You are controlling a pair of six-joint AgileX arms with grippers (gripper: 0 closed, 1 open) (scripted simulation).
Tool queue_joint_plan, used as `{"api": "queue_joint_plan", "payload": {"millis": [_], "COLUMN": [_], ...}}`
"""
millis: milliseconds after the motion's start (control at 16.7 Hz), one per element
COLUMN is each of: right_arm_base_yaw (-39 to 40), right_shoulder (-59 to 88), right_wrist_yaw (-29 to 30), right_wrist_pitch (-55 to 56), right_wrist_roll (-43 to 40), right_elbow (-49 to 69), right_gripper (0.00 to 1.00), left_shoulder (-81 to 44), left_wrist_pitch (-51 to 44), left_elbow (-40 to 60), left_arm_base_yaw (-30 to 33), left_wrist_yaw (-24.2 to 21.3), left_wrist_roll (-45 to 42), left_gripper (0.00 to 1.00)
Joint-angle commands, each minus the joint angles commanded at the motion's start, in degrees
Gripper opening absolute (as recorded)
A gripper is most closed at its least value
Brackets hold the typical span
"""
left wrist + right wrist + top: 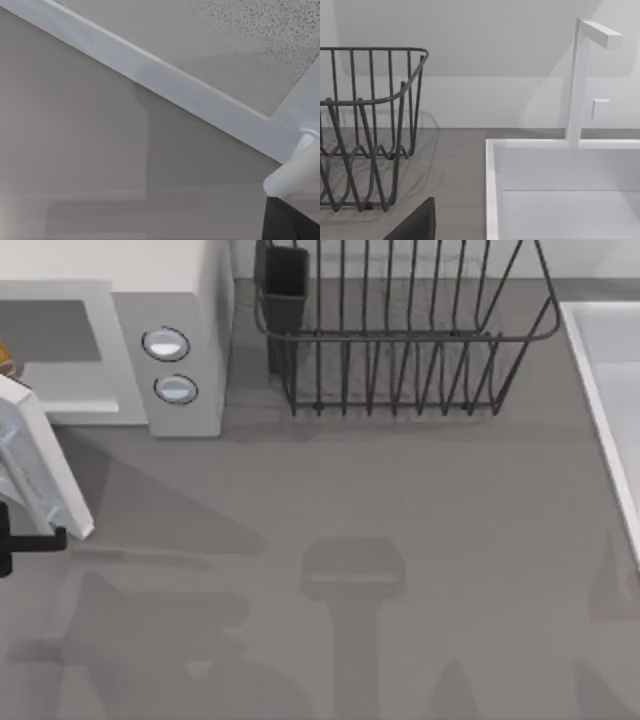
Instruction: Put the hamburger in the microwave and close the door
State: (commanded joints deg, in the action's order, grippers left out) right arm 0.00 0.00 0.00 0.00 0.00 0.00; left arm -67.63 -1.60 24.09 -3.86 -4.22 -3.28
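The white microwave (185, 300) stands at the table's back left, with two round knobs (166, 344) on its front. A sliver of the orange-tan hamburger (4, 360) lies inside the grey cavity at the top view's left edge. The door (45, 475) hangs swung out toward the table's front. My left gripper (50, 538) is at the door's outer end, touching or nearly touching it. The left wrist view looks closely at the door's white frame (200, 100), with a dark part of the gripper (290, 222) at the corner. My right gripper (415, 225) hangs near the sink.
A dark wire dish rack (400, 340) with a black cup (285, 285) stands at the back centre. A white sink (610, 390) with a faucet (580, 85) runs along the right side. Arm shadows fall on the grey tabletop in front.
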Motion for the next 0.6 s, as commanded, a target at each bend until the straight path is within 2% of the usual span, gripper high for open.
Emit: {"api": "queue_joint_plan", "payload": {"millis": [360, 600], "right_arm_base_yaw": [0.00, 0.00], "right_shoulder": [0.00, 0.00], "right_wrist_yaw": [0.00, 0.00], "right_wrist_pitch": [0.00, 0.00], "right_wrist_roll": [0.00, 0.00], "right_elbow": [0.00, 0.00], "right_gripper": [1.00, 1.00], "left_shoulder": [-17.90, -22.27], "left_wrist_pitch": [6.93, 9.10], "left_elbow": [10.02, 13.00], "left_arm_base_yaw": [1.41, 1.79], "left_wrist_yaw": [0.75, 1.08], "left_wrist_roll": [0.67, 0.94], "left_gripper": [0.00, 0.00]}}
